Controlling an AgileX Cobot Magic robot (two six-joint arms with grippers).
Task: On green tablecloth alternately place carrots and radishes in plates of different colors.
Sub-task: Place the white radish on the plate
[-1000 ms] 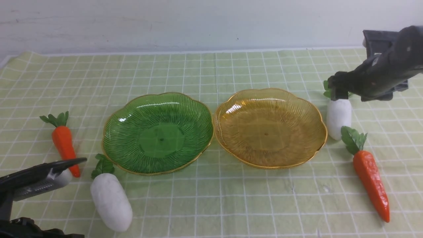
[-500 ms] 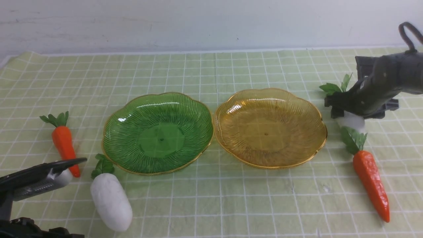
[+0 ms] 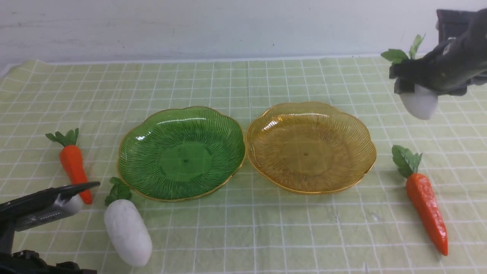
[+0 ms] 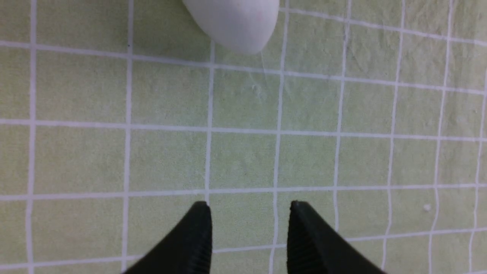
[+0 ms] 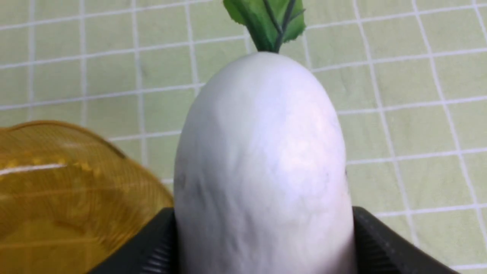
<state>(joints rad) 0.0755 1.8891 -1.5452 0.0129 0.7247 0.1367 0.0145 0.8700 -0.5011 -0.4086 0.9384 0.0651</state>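
Note:
On the green tablecloth [image 3: 243, 228] a green plate [image 3: 182, 152] and an amber plate [image 3: 310, 146] sit side by side, both empty. My right gripper [image 3: 409, 82] is shut on a white radish [image 3: 419, 102] and holds it in the air beyond the amber plate's right edge; the radish fills the right wrist view [image 5: 262, 167]. A long carrot [image 3: 425, 199] lies at the right. A short carrot [image 3: 73, 163] and a second radish [image 3: 128, 230] lie at the left. My left gripper [image 4: 247, 207] is open and empty over bare cloth near that radish [image 4: 234, 21].
A pale wall [image 3: 228, 26] stands behind the cloth's far edge. The amber plate's rim shows in the right wrist view [image 5: 57, 182], beside the held radish.
My right gripper closed on the radish beside the amber plate and lifted it off the cloth, up and a little to the right. The left arm has not moved.

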